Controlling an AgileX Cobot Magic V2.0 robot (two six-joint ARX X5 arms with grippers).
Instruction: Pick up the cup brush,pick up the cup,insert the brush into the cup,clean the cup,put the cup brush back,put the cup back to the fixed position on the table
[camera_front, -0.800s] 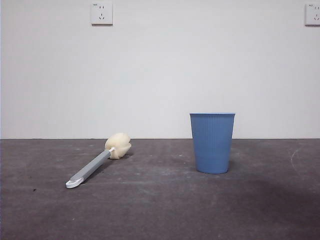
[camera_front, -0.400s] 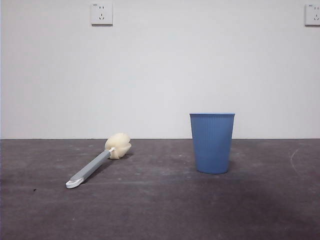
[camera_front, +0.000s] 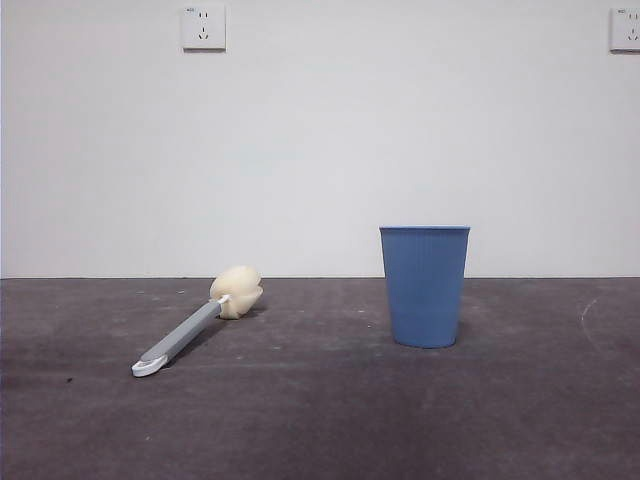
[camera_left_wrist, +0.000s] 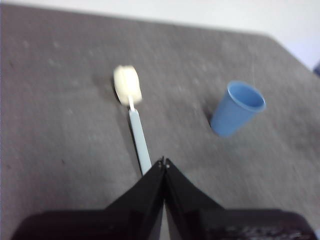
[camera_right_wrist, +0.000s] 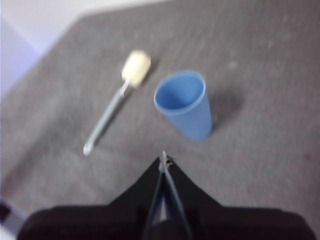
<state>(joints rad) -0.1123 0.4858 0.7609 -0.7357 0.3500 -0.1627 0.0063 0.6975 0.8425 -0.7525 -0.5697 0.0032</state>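
Nothing grasped yet: my left gripper, jaws pressed together like the right gripper's, must spread over the cup brush just ahead.

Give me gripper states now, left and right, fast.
Left gripper: shut, holding nothing, above the table near the cup brush.
Right gripper: shut, holding nothing, above the table near the cup.
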